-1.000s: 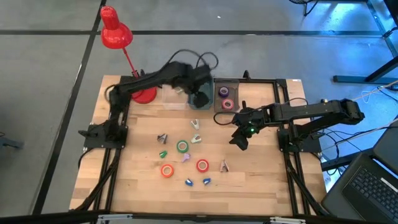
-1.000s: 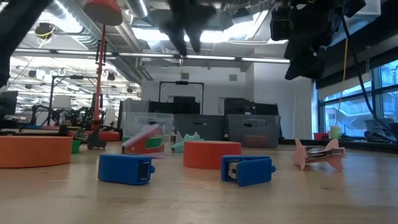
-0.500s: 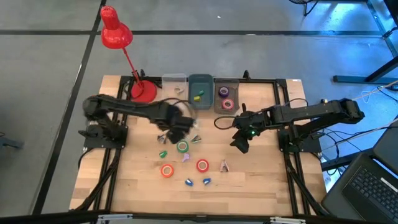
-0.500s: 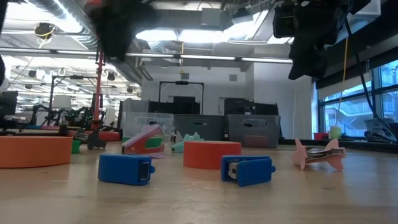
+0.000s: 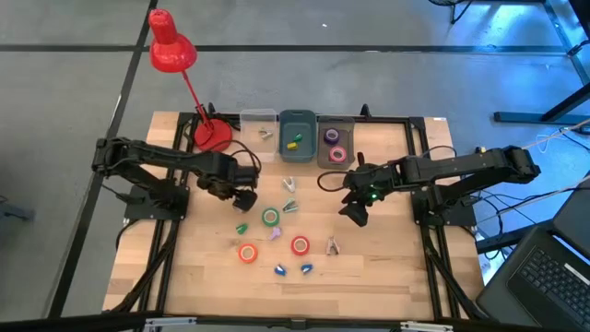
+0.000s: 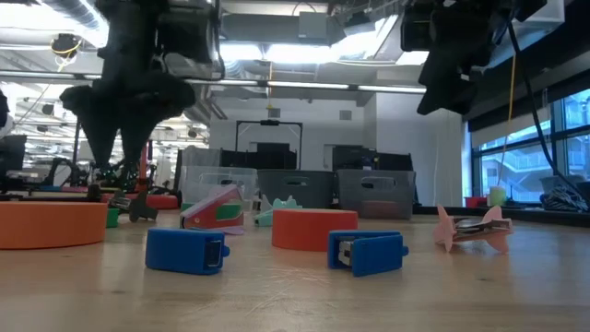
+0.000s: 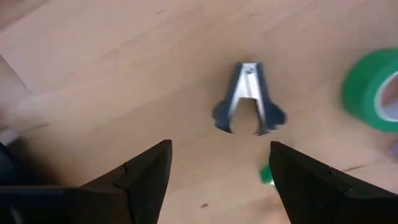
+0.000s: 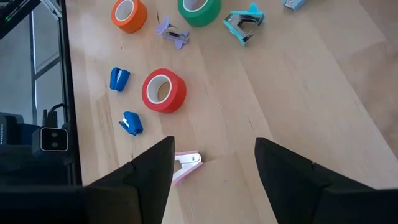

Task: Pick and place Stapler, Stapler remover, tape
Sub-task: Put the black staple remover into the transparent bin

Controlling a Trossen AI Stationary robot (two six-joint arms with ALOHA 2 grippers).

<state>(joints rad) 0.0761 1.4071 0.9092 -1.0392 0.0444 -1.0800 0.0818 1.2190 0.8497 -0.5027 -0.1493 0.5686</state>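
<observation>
2 dark jointed arms point(image 5: 166, 159) trailing black cables; a green light glows on the right one

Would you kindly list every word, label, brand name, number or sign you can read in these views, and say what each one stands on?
None: no readable text shows in any view.
The tape rolls, such as the green tape, show no legible print.
The blue staplers in the low view carry no legible marking.
The bins at the table's far edge show no labels.
Any signs in the room behind are too blurred to read.

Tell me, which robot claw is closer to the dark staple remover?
The left gripper hovers open right over the dark staple remover, beside the green tape. The right gripper hangs open farther off, across the table near the pink staple remover.
</observation>
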